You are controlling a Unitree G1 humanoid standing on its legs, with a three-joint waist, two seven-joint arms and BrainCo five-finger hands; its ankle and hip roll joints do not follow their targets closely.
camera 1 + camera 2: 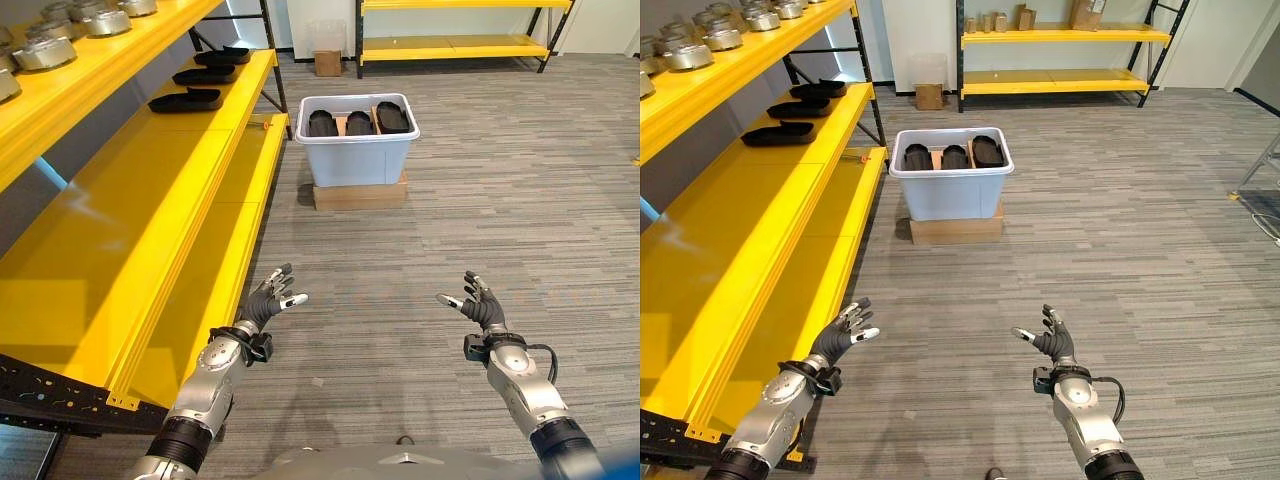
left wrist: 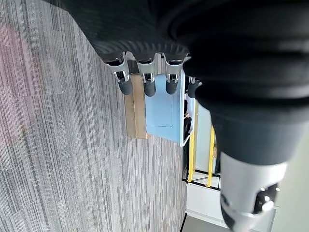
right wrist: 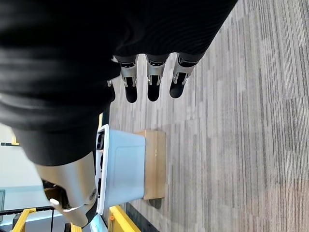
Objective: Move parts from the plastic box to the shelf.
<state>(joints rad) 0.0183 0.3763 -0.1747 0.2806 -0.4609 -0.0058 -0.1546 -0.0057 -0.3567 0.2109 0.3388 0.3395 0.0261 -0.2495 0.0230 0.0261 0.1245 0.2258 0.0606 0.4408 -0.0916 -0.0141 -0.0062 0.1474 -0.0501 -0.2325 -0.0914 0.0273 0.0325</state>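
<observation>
Silver-grey arms, dark ribbed wrist covers, left hand (image 1: 265,303), right hand (image 1: 484,306), silver dark-tipped fingers (image 2: 146,81)

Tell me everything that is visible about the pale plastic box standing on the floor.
The pale blue-white plastic box is rectangular, open-topped, with a rolled rim and walls tapering downward. It stands upright on a flat brown cardboard box on the grey striped carpet, beside the end of the yellow metal shelf. Inside, three black moulded parts stand side by side with brown dividers between them. Neither the left hand nor the right hand touches it; both are open, well short of it.
</observation>
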